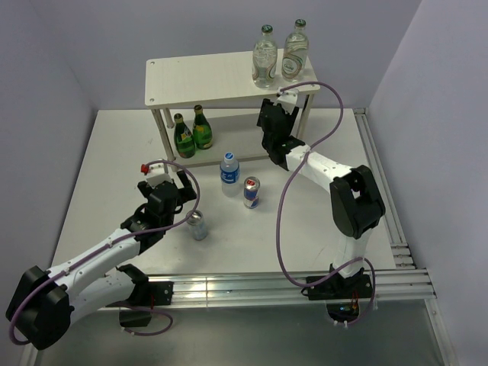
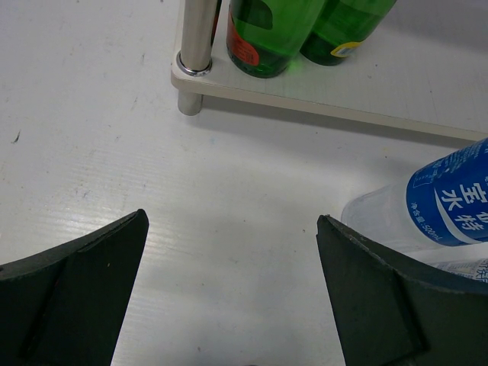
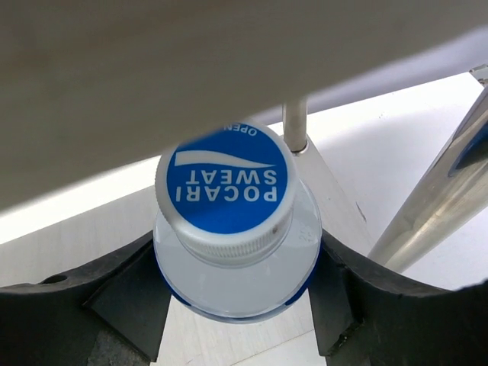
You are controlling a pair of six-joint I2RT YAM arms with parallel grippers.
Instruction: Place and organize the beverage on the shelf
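The shelf (image 1: 198, 80) is a beige two-tier rack at the back. Two clear bottles (image 1: 264, 57) stand on its top board at the right. Two green bottles (image 1: 192, 132) stand on the lower board at the left, and they also show in the left wrist view (image 2: 267, 38). My right gripper (image 1: 272, 126) reaches under the top board at the right. In the right wrist view it (image 3: 236, 282) is opening around a Pocari Sweat bottle (image 3: 225, 191), upright over the lower board (image 3: 76, 236). My left gripper (image 2: 232, 219) is open and empty above the table, in front of the shelf's left leg (image 2: 197, 38).
A water bottle with a blue label (image 1: 230, 174) stands in front of the shelf, and it shows in the left wrist view (image 2: 450, 202) right of my left gripper's right finger. A Red Bull can (image 1: 252, 192) and a silver can (image 1: 197, 225) stand nearby. Shelf legs (image 3: 427, 206) stand to the right of my right gripper.
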